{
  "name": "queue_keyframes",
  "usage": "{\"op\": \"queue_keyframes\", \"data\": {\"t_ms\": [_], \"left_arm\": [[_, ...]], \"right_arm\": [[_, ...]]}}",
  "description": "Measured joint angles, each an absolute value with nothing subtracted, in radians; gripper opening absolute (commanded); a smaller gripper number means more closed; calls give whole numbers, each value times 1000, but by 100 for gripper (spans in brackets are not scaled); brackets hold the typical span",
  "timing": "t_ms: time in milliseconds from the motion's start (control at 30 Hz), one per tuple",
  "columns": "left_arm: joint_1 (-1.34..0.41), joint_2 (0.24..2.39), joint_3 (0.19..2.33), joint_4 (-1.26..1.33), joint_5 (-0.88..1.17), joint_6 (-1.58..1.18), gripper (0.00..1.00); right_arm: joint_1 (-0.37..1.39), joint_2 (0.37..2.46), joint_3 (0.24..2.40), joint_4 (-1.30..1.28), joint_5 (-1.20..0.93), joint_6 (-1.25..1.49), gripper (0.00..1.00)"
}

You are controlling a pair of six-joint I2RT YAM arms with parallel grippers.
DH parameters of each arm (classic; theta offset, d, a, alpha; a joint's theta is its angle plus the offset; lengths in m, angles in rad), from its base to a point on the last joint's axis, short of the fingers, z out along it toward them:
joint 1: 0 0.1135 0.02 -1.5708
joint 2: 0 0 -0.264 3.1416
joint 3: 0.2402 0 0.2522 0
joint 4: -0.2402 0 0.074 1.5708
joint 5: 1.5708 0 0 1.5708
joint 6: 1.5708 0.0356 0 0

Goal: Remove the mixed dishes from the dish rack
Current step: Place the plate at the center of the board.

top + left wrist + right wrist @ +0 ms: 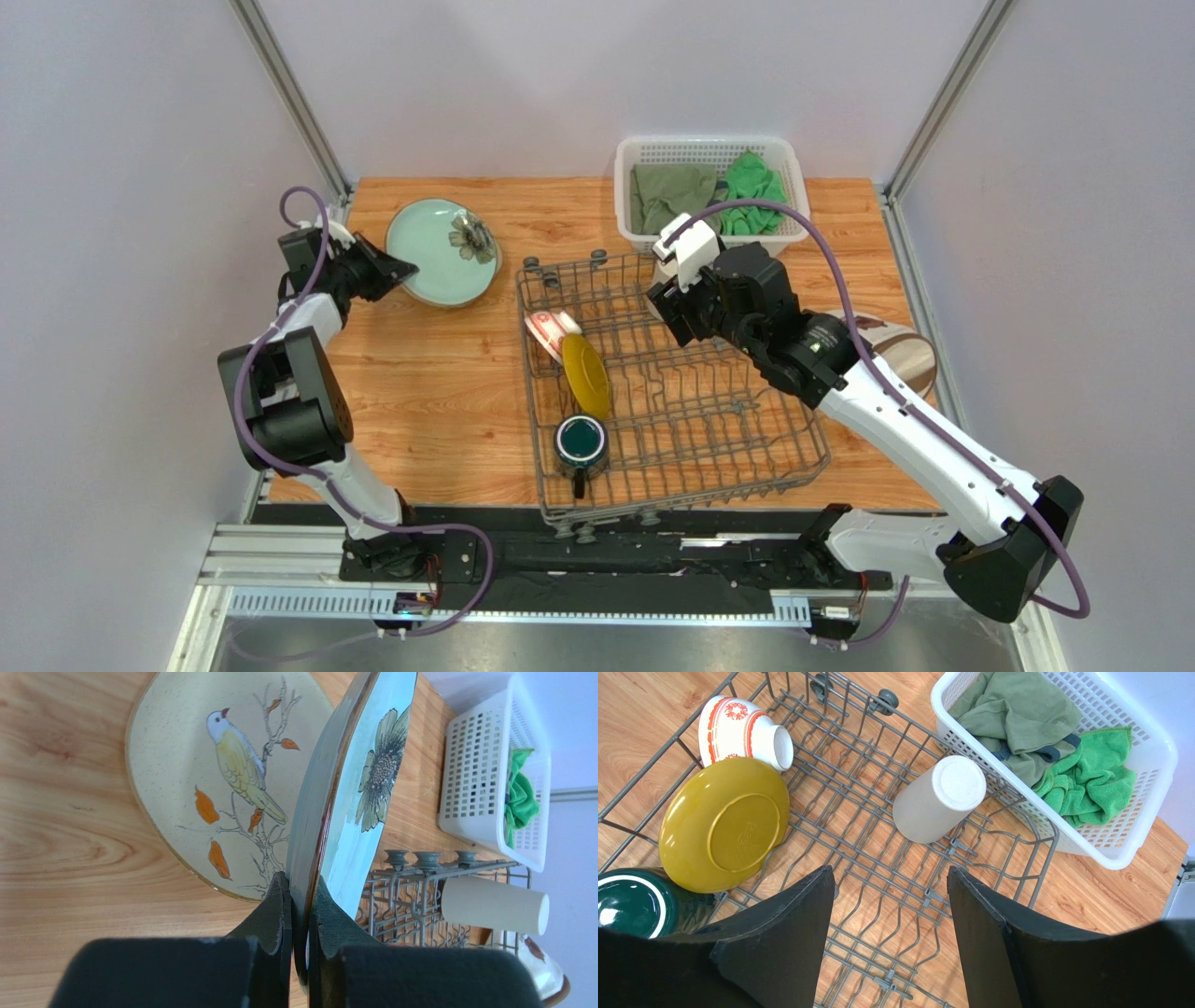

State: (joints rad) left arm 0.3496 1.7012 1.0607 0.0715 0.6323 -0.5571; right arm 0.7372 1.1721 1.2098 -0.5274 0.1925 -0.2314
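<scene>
Pale green plate (354, 840), pinched by its rim in the left gripper (300, 903), whose fingers are closed tight on it, hangs near the far left corner of the tabletop (421, 392). It is held nearly flat over the cream plate with bird motif (182, 756), which lies flat on the wood; I judge the aim is one stack of unloaded plates (a rim pinch is about the only grip a flat plate allows). Mid-tabletop stands the dish rack (730, 420); along its left side are the small red-and-white patterned bowl (738, 731), the mustard-yellow plate (724, 833) propped between tines, and the dark teal mug (629, 906) nearest the near edge. Over the rack's far right part the right gripper (891, 878) hovers, fingers wide apart and holding nothing, pointed toward the tall beige cup (938, 798) standing upside down on the wires, probably its next pick. At the far edge, a white basket (709, 144) holds green cloths (751, 189).
</scene>
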Motion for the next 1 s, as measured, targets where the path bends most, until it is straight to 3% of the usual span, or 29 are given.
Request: {"op": "queue_keyframes", "data": {"t_ms": [1000], "left_arm": [[381,1881,1077,134,647,-736,0]], "right_arm": [[716,1155,1153,-500,156,-224,65]]}}
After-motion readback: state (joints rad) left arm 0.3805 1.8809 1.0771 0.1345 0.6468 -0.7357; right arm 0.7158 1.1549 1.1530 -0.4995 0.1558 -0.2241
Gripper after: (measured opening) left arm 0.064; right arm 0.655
